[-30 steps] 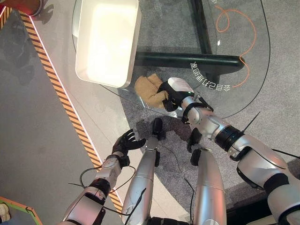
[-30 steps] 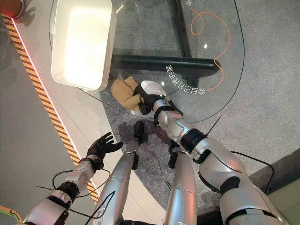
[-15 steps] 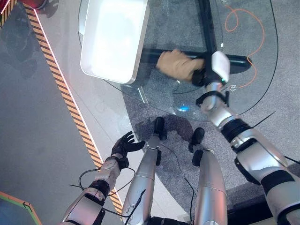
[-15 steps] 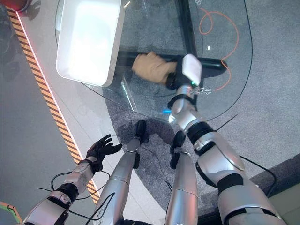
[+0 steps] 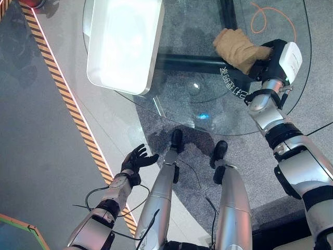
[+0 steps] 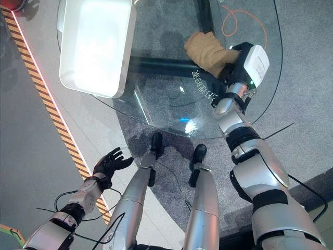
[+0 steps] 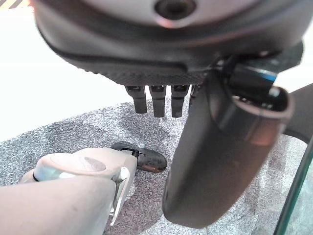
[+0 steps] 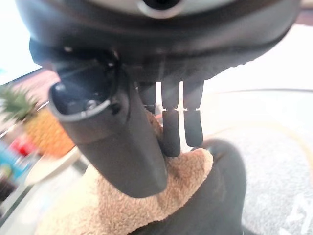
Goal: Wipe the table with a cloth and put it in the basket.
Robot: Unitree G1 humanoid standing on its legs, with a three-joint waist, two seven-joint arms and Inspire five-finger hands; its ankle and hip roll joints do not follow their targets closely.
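A tan cloth (image 5: 234, 47) lies on the far right part of the round glass table (image 5: 208, 99). My right hand (image 5: 265, 56) is shut on the cloth's right end, thumb and fingers pressed into the pile (image 8: 122, 210). The basket (image 5: 117, 88), a white oblong tub, stands on the table's left side, well apart from the cloth. My left hand (image 5: 136, 159) hangs open at table height at the left, above the floor and off the table; its straight fingers (image 7: 159, 100) point down at the grey carpet.
A black table frame (image 5: 187, 63) shows through the glass, and an orange line (image 5: 260, 21) curls on the glass at the far right. A striped orange-and-black tape line (image 5: 67, 109) runs along the floor at the left.
My right hand has dragged the cloth across the glass, from the near edge by the basket to the middle and then to the far right. The left hand stayed put.
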